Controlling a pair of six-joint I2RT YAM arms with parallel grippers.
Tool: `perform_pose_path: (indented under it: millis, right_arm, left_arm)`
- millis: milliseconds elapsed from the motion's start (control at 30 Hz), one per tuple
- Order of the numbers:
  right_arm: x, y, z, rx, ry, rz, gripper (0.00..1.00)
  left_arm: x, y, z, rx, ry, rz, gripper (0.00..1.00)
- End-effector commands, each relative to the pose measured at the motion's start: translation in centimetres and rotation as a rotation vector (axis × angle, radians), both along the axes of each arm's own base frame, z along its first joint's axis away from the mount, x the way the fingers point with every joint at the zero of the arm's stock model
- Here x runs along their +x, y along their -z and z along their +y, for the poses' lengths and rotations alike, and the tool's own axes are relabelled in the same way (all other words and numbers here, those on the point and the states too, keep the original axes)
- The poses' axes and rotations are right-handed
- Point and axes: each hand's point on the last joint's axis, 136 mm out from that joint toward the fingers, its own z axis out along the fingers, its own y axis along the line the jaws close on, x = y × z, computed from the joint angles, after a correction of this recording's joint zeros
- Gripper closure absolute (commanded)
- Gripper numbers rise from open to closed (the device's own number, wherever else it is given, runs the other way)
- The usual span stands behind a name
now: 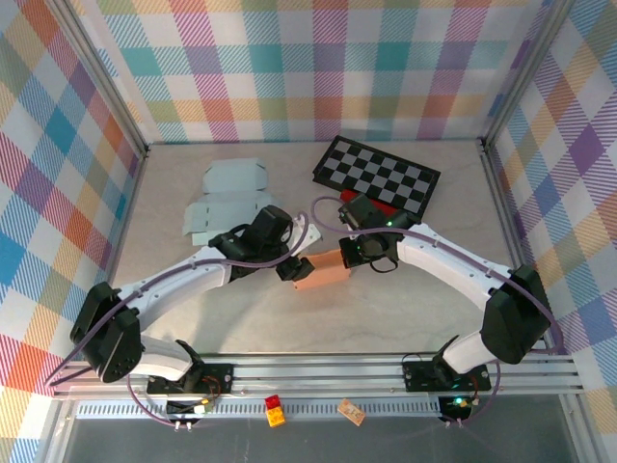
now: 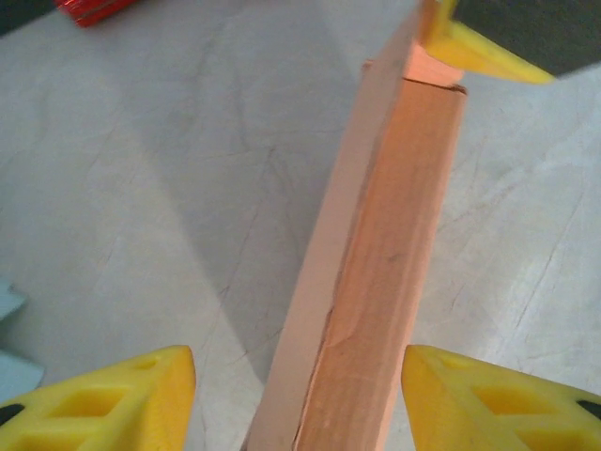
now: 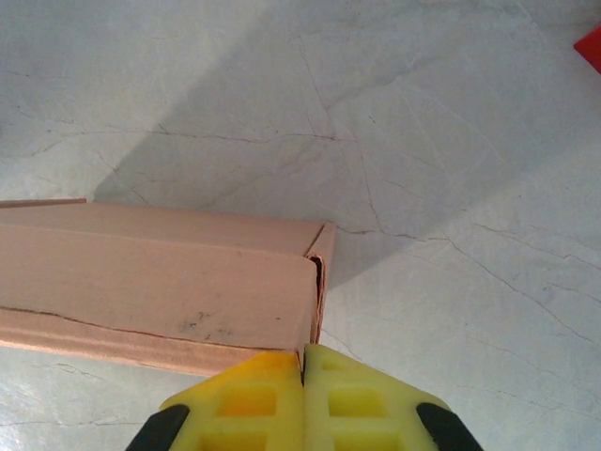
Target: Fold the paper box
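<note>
Mostly formed, the paper box (image 1: 323, 273) still gapes along one flap; left gripper (image 2: 296, 366) straddles it spread wide, right gripper (image 3: 302, 365) pinches its corner.

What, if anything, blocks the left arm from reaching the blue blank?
Probably nothing, so likely yes. The left arm has its jaws open astride the orange box, not gripping, so it could lift off. The blank lies flat just beyond its wrist, with bare table around.

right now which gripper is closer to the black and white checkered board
right. the right gripper sits just short of the black and white checkered board, at the right end of the orange cardboard box; the left gripper is farther, at its left end.
</note>
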Motion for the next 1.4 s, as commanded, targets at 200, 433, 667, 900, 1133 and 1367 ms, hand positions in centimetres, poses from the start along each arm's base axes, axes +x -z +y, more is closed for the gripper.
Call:
perform_pose_path:
  millis: [200,433,667,900,1133,1367]
  right_arm:
    - [-0.4,0.1,0.2,-0.02,0.008,0.047,1.0]
    - [-0.6,0.5,0.2,-0.035,0.011,0.074,1.0]
    - [-0.7,0.6,0.1,-0.036,0.017,0.076,1.0]
    - [-0.7,0.5,0.1,-0.031,0.018,0.076,1.0]
    - [-0.8,0.5,0.1,-0.031,0.015,0.075,1.0]
    - [-0.9,0.6,0.0,-0.03,0.017,0.079,1.0]
  left_arm:
    - [-3.5,-2.4,5.4,0.101,-0.387,0.331,0.57]
    - [-4.0,-1.1,6.5,0.166,-0.416,0.355,0.59]
    - [-2.9,-0.1,4.9,0.15,-0.432,0.392,0.59]
    - [-2.1,0.6,4.3,0.16,-0.436,0.396,0.64]
    - [-1.6,0.4,3.7,0.147,-0.435,0.381,0.73]
    - [-1.7,0.9,3.4,0.154,-0.435,0.388,0.8]
